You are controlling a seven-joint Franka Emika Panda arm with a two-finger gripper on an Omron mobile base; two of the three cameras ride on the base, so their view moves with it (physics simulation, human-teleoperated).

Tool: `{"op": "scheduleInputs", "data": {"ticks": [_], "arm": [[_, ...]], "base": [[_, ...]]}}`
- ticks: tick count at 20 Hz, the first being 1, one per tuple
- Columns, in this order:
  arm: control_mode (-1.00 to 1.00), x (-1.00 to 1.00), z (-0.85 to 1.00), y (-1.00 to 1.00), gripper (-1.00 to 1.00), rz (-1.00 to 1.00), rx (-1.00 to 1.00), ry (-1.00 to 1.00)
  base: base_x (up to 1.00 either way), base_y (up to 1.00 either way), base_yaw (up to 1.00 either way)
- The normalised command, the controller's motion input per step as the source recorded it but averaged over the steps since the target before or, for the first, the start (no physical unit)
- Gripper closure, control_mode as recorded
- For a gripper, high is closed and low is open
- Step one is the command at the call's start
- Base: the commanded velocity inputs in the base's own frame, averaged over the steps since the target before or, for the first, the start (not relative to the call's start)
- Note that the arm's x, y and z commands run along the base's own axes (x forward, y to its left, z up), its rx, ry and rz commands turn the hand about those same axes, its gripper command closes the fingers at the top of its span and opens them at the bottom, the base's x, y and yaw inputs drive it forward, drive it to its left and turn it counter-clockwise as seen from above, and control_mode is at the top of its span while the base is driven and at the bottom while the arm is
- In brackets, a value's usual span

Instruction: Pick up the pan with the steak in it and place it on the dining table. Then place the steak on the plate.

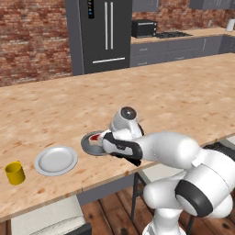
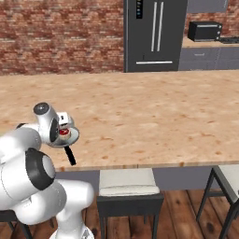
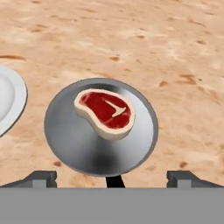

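On the light tan wood-grain tabletop, hovering with claw spread wide and empty above the small grey metal pan cradling the red raw steak, risking nudging pan into the nearby grey-white plate.

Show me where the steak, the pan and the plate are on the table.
steak [image 3: 105,112]: hand view, on the red meat at its middle.
pan [image 3: 72,135]: hand view, on the bare grey floor left of the steak.
plate [image 1: 56,160]: left base view, on the flat middle of the dish.
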Motion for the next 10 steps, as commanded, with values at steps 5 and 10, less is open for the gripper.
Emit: {"op": "scheduleInputs", "data": {"ticks": [5,10], "arm": [[-1.00,0.26,0.01,0.18,-1.00,0.00,-0.11,0.25],[-1.00,0.02,-0.01,0.03,-1.00,0.00,-0.02,0.03]], "base": [[0.00,0.00,0.00],[0.00,0.00,0.00]]}}
